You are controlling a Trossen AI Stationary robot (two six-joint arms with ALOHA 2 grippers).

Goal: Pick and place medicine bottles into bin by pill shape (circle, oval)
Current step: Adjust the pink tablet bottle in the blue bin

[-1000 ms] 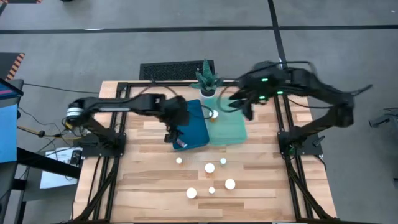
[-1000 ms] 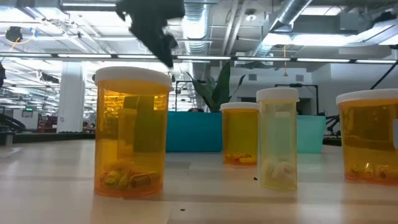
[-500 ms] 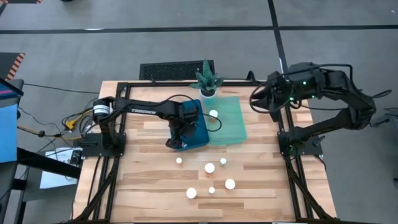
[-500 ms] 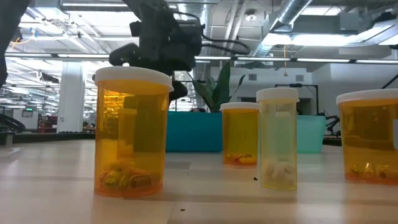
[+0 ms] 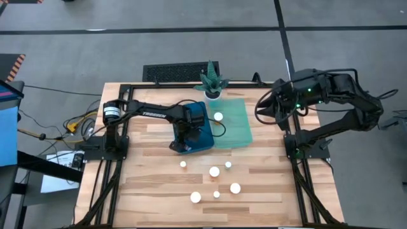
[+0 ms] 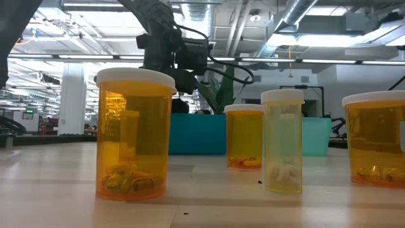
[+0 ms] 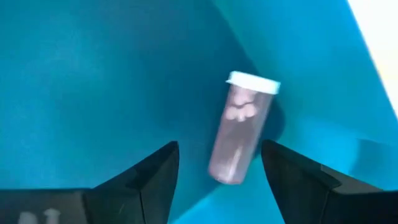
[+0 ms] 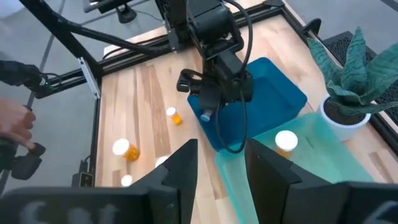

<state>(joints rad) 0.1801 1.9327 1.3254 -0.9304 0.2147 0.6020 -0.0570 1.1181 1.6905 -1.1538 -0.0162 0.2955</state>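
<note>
My left gripper hangs open over the near part of the blue bin. A small pill bottle with a white cap lies on its side on the bin floor beyond the fingertips, untouched. My right gripper is open and empty near the table's right edge, beside the pale green bin. One white-capped bottle stands upright in that bin. Several amber bottles stand upright on the table's near half; they also show in the low view.
A potted green plant stands at the far edge behind the bins. A person's hand shows beyond the table's near side. Black frame rails run along both table sides.
My right gripper has drawn back from over the green bin toward the table's right edge, leaving a bottle standing in that bin. My left gripper has come down lower over the blue bin.
</note>
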